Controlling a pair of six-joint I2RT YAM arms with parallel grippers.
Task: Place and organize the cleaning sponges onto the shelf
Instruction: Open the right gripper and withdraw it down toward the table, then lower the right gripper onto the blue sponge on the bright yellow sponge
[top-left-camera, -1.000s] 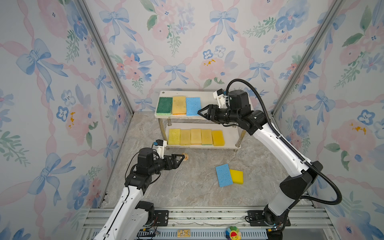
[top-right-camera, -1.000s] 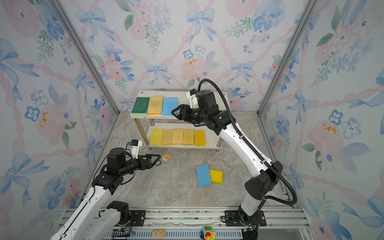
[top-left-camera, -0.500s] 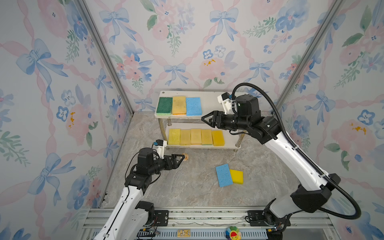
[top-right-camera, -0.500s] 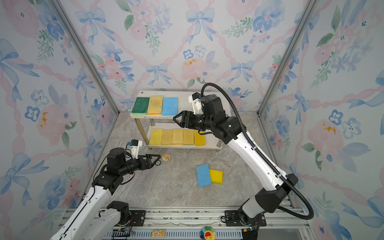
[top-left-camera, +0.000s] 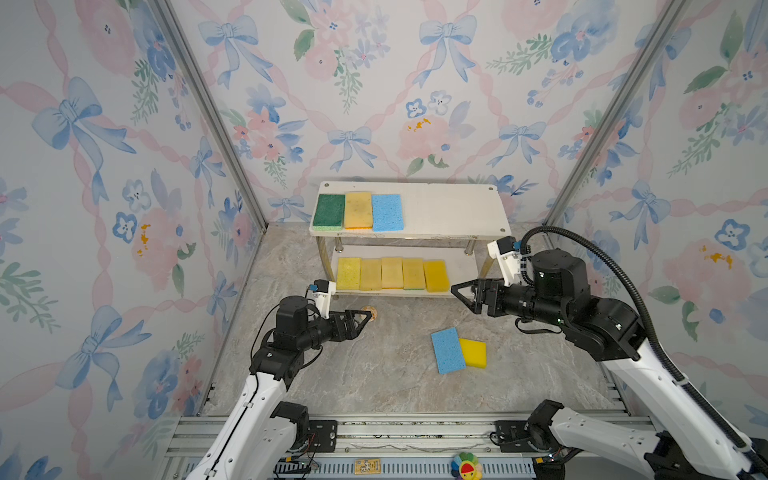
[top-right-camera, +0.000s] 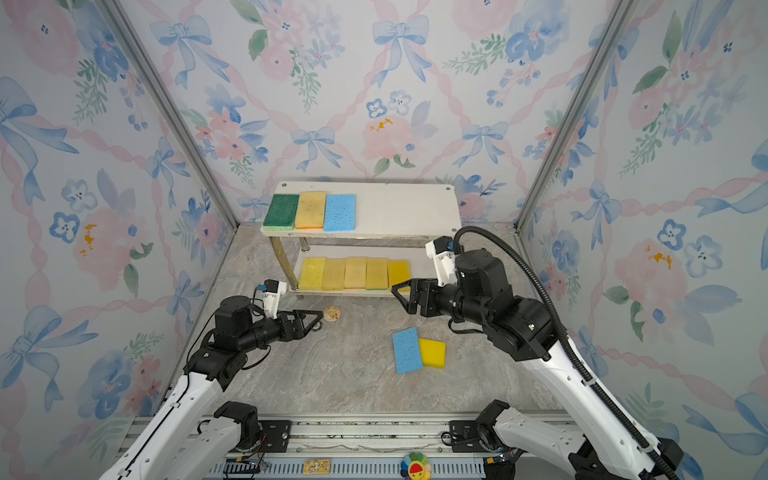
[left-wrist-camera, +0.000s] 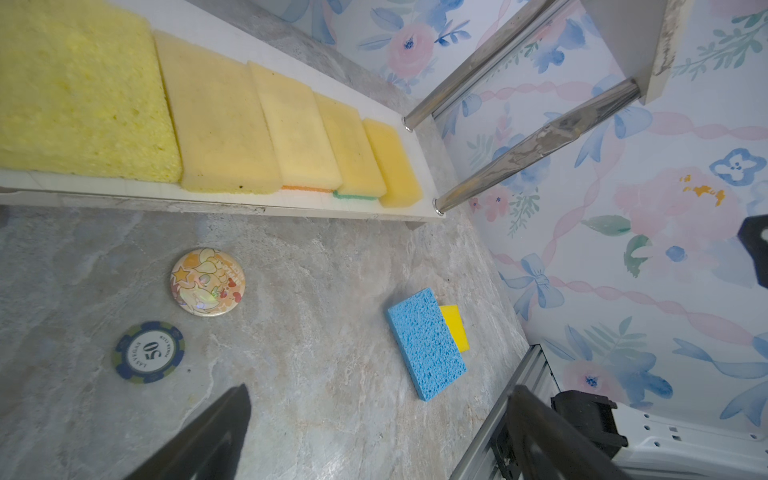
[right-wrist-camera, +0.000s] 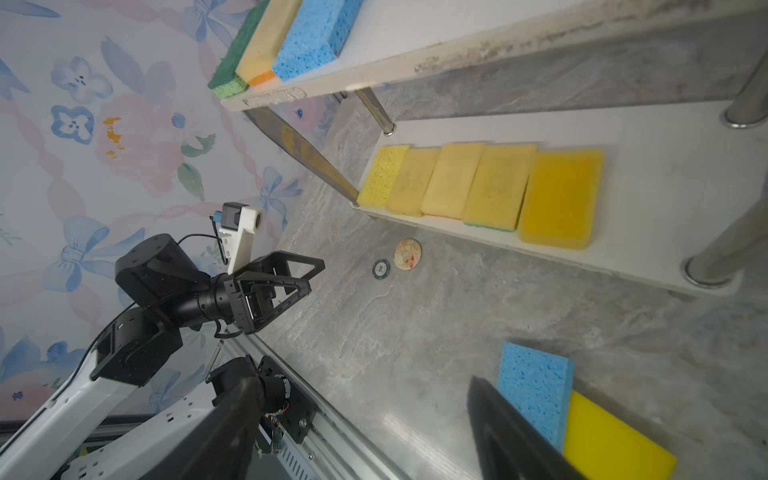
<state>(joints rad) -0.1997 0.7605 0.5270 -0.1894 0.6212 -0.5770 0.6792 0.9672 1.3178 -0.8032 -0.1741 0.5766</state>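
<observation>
Although eight of the cleaning sponges (top-left-camera: 387, 212) sit on the shelf (top-left-camera: 453, 208), three on its upper board and a row of five yellow ones (top-left-camera: 392, 273) on the lower, both top views show a loose blue sponge (top-left-camera: 448, 351) and a loose yellow sponge (top-left-camera: 473, 353) on the surface. They touch along a long edge, below and slightly ahead of the right jaws, which hang spread wide and empty. The left jaws, equally wide and holding nothing, are well apart from that pair.

In the left wrist view the pair lies far ahead of the left jaws and off to one side. A round badge (left-wrist-camera: 208, 282) and a poker chip (left-wrist-camera: 148, 352) lie nearer.

In the right wrist view the loose blue sponge sits just beyond one tip of the right jaws, with the loose yellow sponge on its outer side.

Being foam, these should be light, soft and springy, rough enough not to slip, and a hard squeeze would only flatten them. The blue one's free long edge is clear but the touching seam looks awkward to straddle, and pinching it across its short ends seems too wide for the jaws.
</observation>
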